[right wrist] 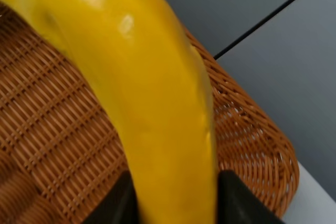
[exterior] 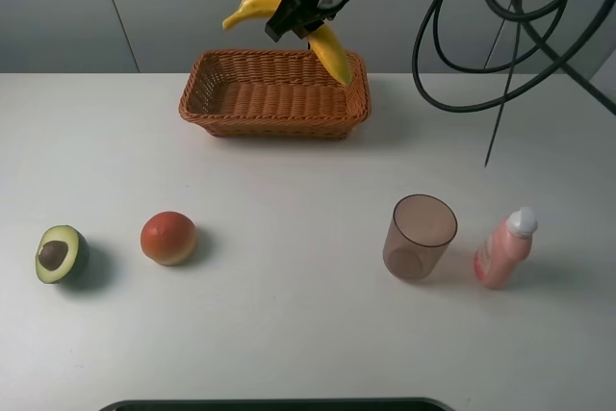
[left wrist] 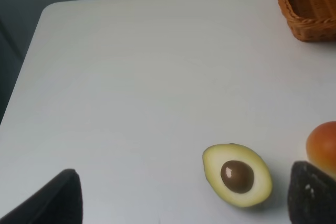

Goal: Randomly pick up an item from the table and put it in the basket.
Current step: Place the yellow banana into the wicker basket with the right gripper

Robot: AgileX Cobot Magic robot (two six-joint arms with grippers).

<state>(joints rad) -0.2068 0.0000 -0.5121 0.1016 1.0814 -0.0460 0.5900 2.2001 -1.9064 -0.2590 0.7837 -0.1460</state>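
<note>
My right gripper (exterior: 300, 18) is shut on the yellow banana (exterior: 332, 53) and holds it in the air above the back right part of the reddish-brown wicker basket (exterior: 217, 113). One end of the banana hangs low over the basket's right rim. In the right wrist view the banana (right wrist: 152, 98) fills the frame between the dark fingers (right wrist: 236, 198), with the basket's weave (right wrist: 58, 135) beneath. My left gripper (left wrist: 184, 203) is open and empty, high over the white table (left wrist: 131, 77) near the halved avocado (left wrist: 237, 174).
On the table (exterior: 289, 315) lie a halved avocado (exterior: 60, 253) and a round red-orange fruit (exterior: 168, 238) at the left. A translucent brown cup (exterior: 420, 237) and a pink bottle (exterior: 503, 249) stand at the right. Black cables (exterior: 500, 16) hang at the back right.
</note>
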